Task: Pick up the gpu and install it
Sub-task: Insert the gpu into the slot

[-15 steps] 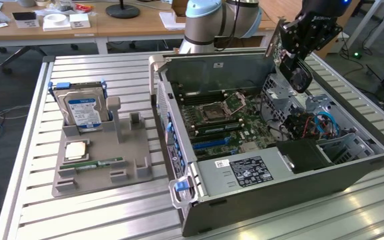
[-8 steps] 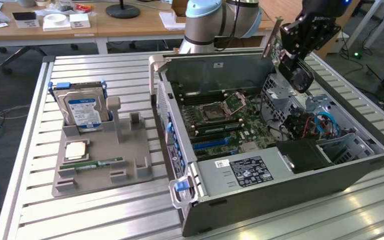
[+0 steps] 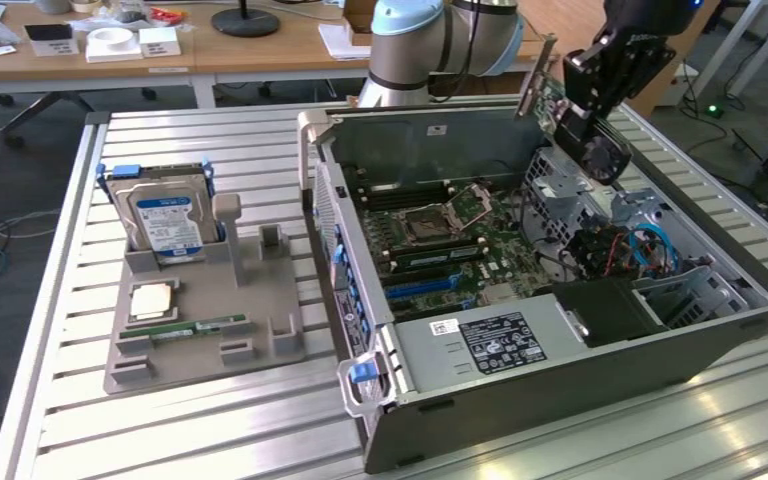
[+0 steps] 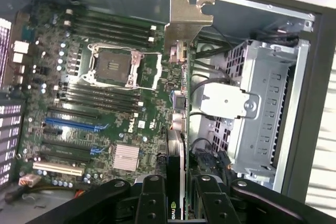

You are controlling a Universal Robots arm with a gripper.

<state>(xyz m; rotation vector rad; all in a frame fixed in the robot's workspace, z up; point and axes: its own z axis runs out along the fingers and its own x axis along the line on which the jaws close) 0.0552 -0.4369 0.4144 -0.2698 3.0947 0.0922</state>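
The gripper (image 4: pixel 176 195) has its jaws clamped on the gpu (image 4: pixel 178 150), which hangs edge-on over the open computer case (image 3: pixel 598 390), so the pickup looks done but the install is not: the card sits clear above the motherboard (image 4: pixel 121 116), in no slot.

A slatted metal table (image 3: pixel 197 430) carries a grey parts holder (image 3: pixel 272 332) and, just beside it, an open computer case (image 3: pixel 558 392).

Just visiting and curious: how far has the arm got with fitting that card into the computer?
Pick-up looks done: the gripper is shut on the gpu, held above the open computer case. Installing is unfinished: the card hangs over the motherboard, not yet in a slot.
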